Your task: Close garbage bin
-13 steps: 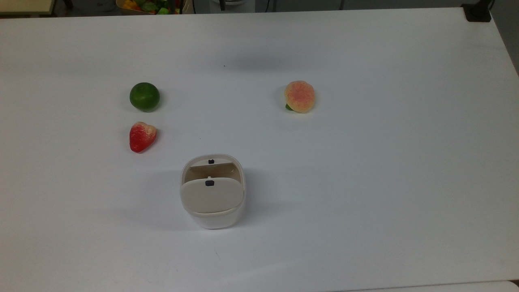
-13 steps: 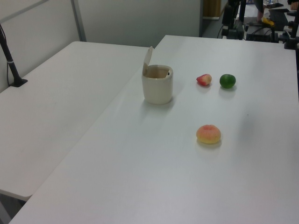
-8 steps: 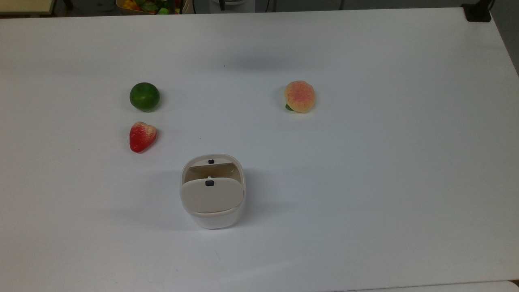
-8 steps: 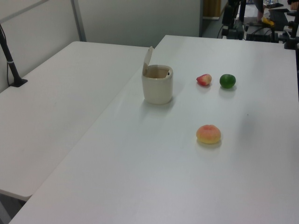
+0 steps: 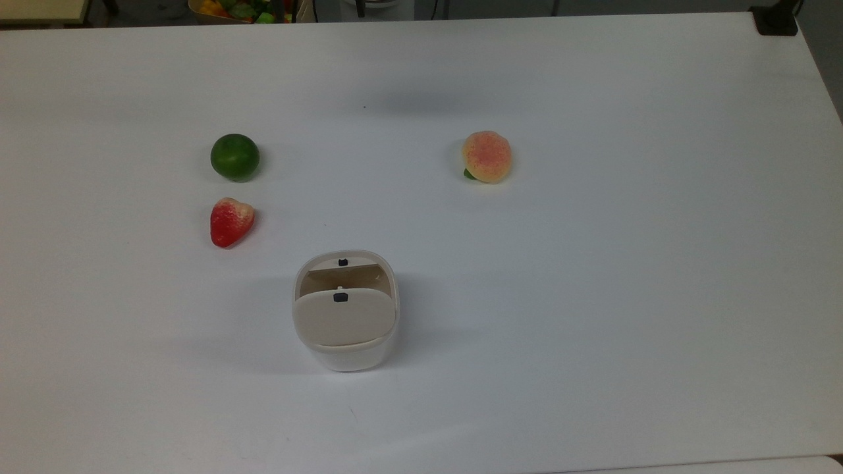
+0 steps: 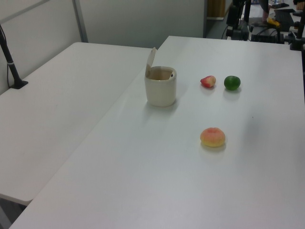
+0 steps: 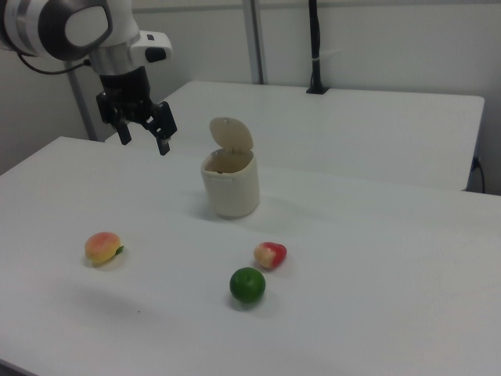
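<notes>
The garbage bin [image 5: 349, 355] is a small off-white tub on the white table, and its beige lid [image 5: 344, 319] with a small black button stands raised. The left view shows the garbage bin [image 6: 160, 88] with the lid [image 6: 150, 61] tilted up at its left rim. In the right view the garbage bin [image 7: 230, 188] has its lid [image 7: 232, 135] upright behind the opening. My gripper [image 7: 145, 142] hangs in the air up and to the right view's left of the bin, apart from it. It is open with nothing between its fingers.
A green lime [image 5: 234, 157], a red strawberry [image 5: 230, 221] and a peach [image 5: 487, 156] lie on the table [image 5: 593, 296] beyond the bin. A second white table [image 6: 52, 109] adjoins at the left view's left, with a black post [image 6: 12, 67] on it.
</notes>
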{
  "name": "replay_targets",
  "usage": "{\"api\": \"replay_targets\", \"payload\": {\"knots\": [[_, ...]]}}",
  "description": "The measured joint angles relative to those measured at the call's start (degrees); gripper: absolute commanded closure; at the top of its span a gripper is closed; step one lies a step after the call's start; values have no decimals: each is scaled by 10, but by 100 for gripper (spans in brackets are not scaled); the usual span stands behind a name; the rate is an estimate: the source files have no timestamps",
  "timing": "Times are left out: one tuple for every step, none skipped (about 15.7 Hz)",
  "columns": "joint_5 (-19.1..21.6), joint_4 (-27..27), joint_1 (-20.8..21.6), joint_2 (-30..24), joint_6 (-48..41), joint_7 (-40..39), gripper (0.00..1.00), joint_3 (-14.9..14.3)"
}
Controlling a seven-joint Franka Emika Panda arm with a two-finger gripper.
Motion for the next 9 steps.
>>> {"api": "replay_targets", "payload": {"knots": [[0, 0, 0, 0, 0, 0, 17, 0], [0, 0, 0, 0, 1, -1, 26, 0], [0, 0, 0, 0, 1, -4, 29, 0], [0, 0, 0, 0, 1, -9, 33, 0], [0, 0, 0, 0, 1, -18, 38, 0], [0, 0, 0, 0, 1, -26, 47, 0], [0, 0, 0, 0, 1, -30, 54, 0], [0, 0, 0, 0, 1, -31, 62, 0], [0, 0, 0, 0, 1, -32, 70, 0]]}}
